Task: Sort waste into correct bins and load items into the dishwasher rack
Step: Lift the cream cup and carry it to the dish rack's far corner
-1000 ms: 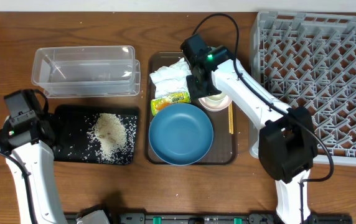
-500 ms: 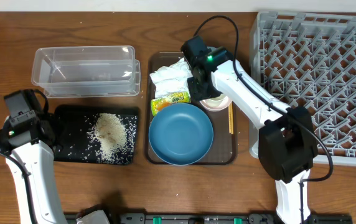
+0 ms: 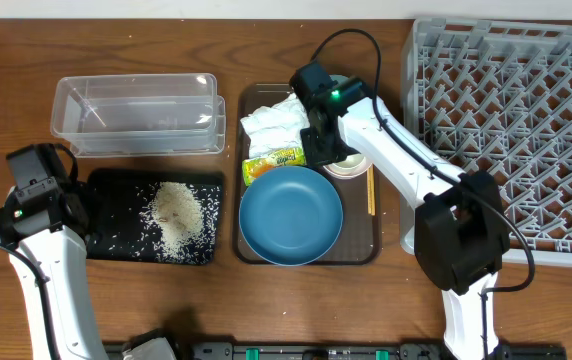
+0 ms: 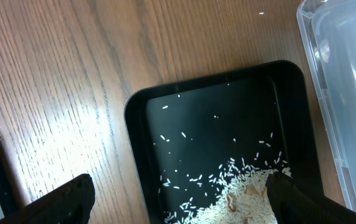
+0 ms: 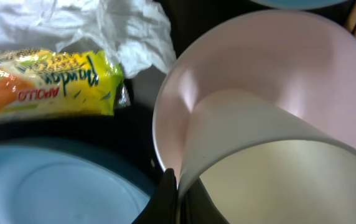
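My right gripper [image 5: 178, 194] is shut on the rim of the white cup [image 5: 271, 174], one finger inside and one outside. The cup stands inside the pale pink bowl [image 5: 277, 68]. Left of them lie the green-and-yellow snack wrapper [image 5: 47, 84] and the crumpled tissue [image 5: 103, 25]. From overhead, the right gripper [image 3: 322, 150] sits over the cup [image 3: 349, 163], with the dark-blue bowl [image 3: 291, 215] in front and the chopsticks [image 3: 370, 190] to the right. My left gripper [image 4: 178, 205] hangs open above the black tray [image 4: 140, 124], left of the rice [image 4: 240, 193].
The brown serving tray [image 3: 366, 250] holds the bowls, tissue [image 3: 276, 122] and wrapper [image 3: 274, 160]. An empty clear tub [image 3: 136, 115] stands behind the black tray [image 3: 116, 190] with its rice pile [image 3: 176, 215]. The grey dishwasher rack [image 3: 516, 130] fills the right side.
My right gripper has closed from partly open onto the cup's rim. The left arm has not moved.
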You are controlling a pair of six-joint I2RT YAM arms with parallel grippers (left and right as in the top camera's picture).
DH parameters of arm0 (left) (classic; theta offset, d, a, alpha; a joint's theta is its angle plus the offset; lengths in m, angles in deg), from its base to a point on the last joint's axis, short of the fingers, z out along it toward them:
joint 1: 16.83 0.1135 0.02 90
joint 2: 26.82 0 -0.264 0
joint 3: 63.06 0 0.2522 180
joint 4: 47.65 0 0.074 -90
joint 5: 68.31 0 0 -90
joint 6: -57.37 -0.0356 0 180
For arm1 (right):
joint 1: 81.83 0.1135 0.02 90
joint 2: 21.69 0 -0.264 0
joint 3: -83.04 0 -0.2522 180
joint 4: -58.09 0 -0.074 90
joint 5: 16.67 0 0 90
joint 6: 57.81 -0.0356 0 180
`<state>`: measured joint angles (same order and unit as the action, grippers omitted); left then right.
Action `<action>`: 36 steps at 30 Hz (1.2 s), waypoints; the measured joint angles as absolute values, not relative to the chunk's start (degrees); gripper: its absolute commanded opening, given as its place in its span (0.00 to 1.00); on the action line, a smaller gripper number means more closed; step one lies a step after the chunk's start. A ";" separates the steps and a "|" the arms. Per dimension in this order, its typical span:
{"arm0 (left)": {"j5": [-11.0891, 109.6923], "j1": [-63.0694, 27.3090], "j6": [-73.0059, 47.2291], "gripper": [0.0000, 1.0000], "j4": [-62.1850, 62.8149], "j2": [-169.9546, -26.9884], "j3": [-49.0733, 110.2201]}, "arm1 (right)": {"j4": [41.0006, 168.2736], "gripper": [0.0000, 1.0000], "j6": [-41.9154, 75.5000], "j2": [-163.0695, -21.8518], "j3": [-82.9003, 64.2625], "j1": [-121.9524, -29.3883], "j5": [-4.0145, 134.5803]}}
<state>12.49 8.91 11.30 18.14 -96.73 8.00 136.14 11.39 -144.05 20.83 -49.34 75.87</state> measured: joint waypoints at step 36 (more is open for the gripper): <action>12.49 8.91 11.30 0.91 18.12 -96.73 8.00 | 131.64 0.01 29.01 -139.73 45.18 -113.08 38.98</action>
<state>12.49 8.91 11.30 18.12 -96.73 8.00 131.64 29.01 -139.73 45.18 -113.08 38.98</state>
